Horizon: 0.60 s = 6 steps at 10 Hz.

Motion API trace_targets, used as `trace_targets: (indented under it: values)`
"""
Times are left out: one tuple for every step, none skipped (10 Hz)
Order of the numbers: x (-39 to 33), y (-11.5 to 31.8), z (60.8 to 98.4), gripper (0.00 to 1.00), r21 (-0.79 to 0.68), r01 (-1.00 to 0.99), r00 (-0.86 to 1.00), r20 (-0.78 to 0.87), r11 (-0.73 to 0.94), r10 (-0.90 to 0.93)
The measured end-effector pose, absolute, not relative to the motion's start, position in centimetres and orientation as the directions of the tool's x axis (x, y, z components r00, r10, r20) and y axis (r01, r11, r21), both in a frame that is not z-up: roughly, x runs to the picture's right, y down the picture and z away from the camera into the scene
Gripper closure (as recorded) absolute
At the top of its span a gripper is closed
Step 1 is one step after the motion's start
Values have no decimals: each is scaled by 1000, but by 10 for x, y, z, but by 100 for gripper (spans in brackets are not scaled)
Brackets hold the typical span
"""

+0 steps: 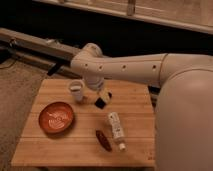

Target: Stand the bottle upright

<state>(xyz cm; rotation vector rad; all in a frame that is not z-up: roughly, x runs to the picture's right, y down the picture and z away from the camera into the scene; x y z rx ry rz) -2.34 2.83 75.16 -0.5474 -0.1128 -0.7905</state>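
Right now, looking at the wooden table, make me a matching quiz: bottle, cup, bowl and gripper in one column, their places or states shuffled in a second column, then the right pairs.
Column one
1. bottle
2. cup
3. bowl
4. gripper

Column two
A. orange-red, on the left side of the table
B. well above the table, toward the back middle, just right of the cup
C. lying on its side, toward the front right
D. standing upright, toward the back left

Pairs: 1-C, 2-D, 3-A, 4-B
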Motion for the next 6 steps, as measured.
trace_targets:
  values:
    - [-25, 29, 751, 20, -424, 701, 706, 301, 573, -641]
    - [-28, 28, 752, 20, -416, 705, 703, 304, 574, -643]
    - [-28, 28, 751, 20, -416, 704, 704, 304, 576, -642]
    - [-27, 28, 752, 20, -417, 702, 706, 302, 577, -641]
    - [-26, 28, 752, 20, -418, 702, 706, 302, 576, -641]
    - [-26, 28, 752, 20, -419, 703, 705, 302, 575, -642]
